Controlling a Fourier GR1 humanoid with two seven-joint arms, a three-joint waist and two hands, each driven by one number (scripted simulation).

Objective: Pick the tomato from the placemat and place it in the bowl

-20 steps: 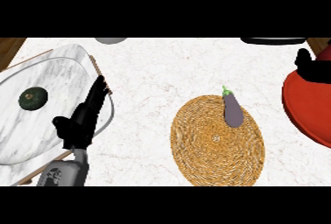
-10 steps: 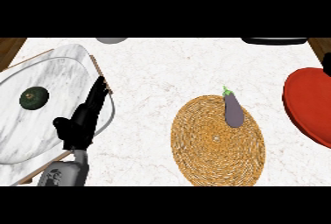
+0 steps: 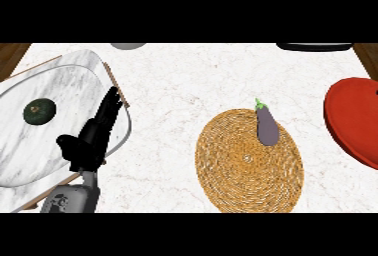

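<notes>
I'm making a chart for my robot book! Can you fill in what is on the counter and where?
mat: round woven placemat, right of middle
vegetable on mat: purple eggplant, no tomato seen
bowl: red bowl, right edge
tray: marble tray, left, with a dark green fruit on it
left hand: left hand open, over the tray's edge
right hand: not seen

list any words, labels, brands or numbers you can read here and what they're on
None: no readable text in the head view.
The woven placemat, the purple eggplant on it, the red bowl, the marble tray, the dark green round item on the tray and the left hand all show no lettering, numbers or signs.
</notes>
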